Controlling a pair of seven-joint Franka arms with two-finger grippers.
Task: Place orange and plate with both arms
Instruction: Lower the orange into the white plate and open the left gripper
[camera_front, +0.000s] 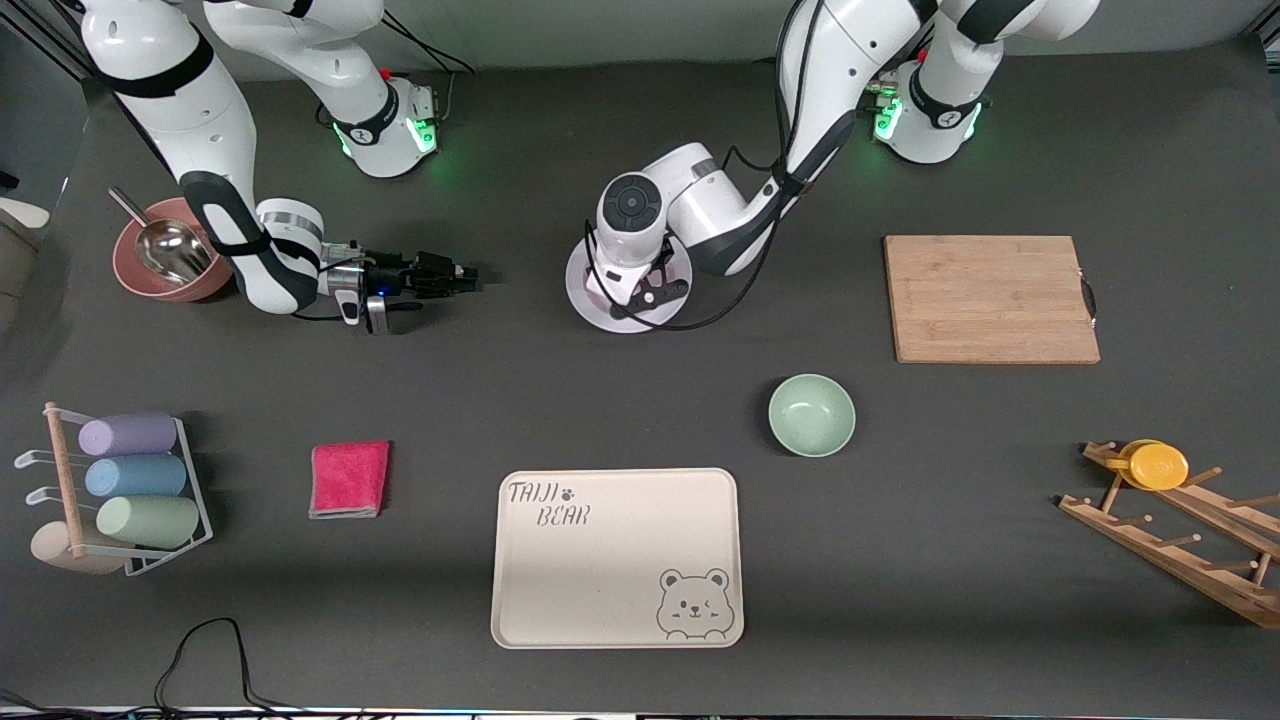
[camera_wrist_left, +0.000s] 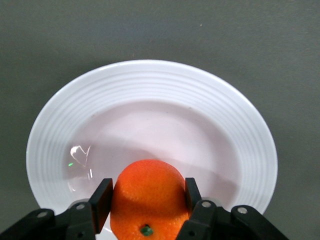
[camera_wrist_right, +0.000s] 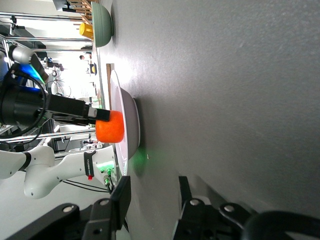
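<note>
Bright orange (camera_wrist_left: 146, 206), stem spot visible, held just above white ribbed plate (camera_wrist_left: 60, 125), plate flat on the tabletop, farther than the green bowl (camera_front: 811, 414)

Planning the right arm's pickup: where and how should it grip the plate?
Probably the plate's wide raised rim at the edge toward the right gripper, coming in low and level. The left gripper holds the orange over its centre, blocking access from above.
</note>
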